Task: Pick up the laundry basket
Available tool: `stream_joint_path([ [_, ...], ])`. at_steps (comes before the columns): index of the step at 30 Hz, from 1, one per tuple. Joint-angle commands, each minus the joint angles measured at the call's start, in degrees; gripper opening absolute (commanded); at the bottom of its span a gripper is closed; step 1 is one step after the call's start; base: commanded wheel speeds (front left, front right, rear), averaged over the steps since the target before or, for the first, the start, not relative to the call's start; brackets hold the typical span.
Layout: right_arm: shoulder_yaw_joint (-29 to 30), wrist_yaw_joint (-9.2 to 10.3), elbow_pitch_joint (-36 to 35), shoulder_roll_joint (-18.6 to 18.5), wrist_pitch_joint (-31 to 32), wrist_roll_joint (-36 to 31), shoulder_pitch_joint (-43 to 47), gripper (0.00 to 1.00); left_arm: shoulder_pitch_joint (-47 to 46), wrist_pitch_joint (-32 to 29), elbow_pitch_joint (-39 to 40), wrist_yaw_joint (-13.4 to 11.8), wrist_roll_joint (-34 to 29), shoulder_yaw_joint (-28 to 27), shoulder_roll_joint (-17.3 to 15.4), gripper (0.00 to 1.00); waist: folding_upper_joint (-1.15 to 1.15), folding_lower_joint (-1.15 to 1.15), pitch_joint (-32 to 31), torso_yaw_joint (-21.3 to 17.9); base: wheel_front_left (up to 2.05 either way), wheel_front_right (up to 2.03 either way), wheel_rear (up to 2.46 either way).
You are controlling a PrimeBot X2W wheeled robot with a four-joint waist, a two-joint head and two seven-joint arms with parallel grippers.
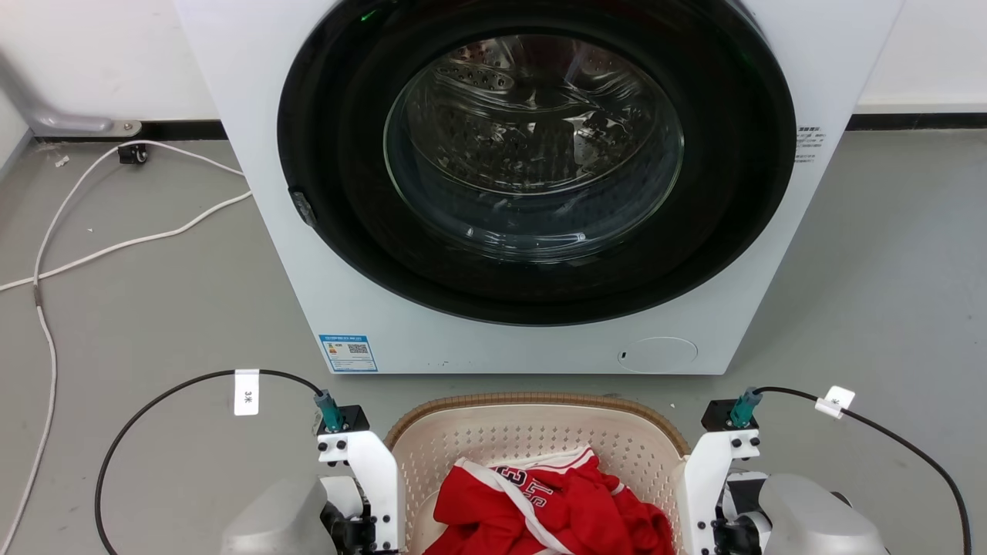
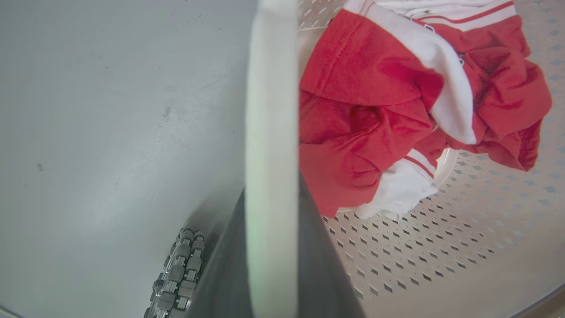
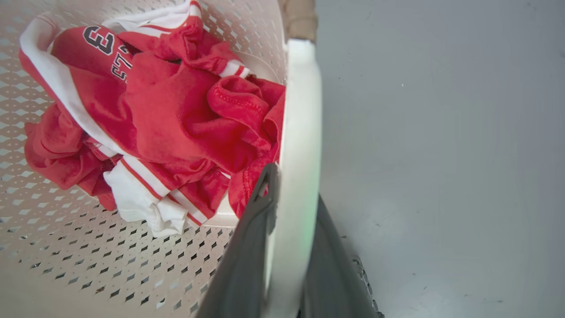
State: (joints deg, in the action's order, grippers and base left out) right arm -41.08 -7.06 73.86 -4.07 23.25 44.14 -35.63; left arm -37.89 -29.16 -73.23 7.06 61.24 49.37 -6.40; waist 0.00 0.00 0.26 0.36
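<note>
A white tag [image 1: 246, 391] on the cable [image 1: 281, 373] ahead of the left gripper [image 2: 271, 207] is reading "3米". The red jersey [image 3: 167, 119] beside the right gripper [image 3: 293, 194] is showing a black "3" and cut-off letters. Farther ahead, the washing machine [image 1: 254, 193] is carrying a blue label [image 1: 348, 353] with a QR code, its print unreadably small.

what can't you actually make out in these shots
Head view: basket base and near half, cut off by the bottom edge; whether it is off the floor is unclear.
Right wrist view: jersey lettering, mostly lost in folds.
Head view: sticker text on the washer, too small.
Head view: drum contents, muddled by reflections.
</note>
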Motion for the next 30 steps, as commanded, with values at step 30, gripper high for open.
stream_joint_path([
  [30,-1.7,-0.79,-0.5,2.2,0.2,1.9,-2.2,0.00,-0.8,0.7,0.6,0.7,2.0,1.1,2.5,0.00,0.00,0.00,0.1,-0.2,0.00,0.00,0.00],
])
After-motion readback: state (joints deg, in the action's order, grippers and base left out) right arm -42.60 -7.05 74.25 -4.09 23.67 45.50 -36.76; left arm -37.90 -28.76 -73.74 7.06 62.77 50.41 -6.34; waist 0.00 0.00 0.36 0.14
